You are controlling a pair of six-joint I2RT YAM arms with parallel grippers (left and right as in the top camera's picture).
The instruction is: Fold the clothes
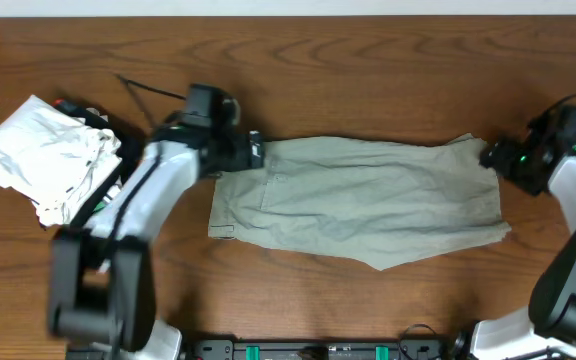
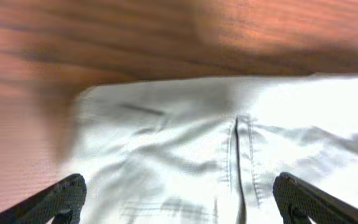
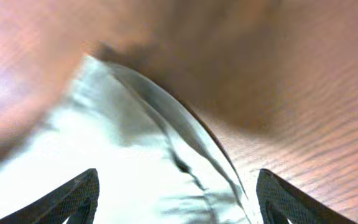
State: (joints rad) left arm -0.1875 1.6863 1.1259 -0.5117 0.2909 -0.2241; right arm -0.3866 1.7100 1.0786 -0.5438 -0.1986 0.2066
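Centrally, khaki shorts [image 1: 358, 200] spread, white garment [image 1: 48, 155] crumpled

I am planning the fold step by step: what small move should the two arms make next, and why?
The left gripper and right gripper are open, each at one far corner of the flat shorts, holding nothing. So probably: lower them and close on those corners.

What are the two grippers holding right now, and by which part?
Nothing is held. The left gripper has its jaws open over the waist end of the shorts, and the right gripper has its jaws open over a corner at the leg end.
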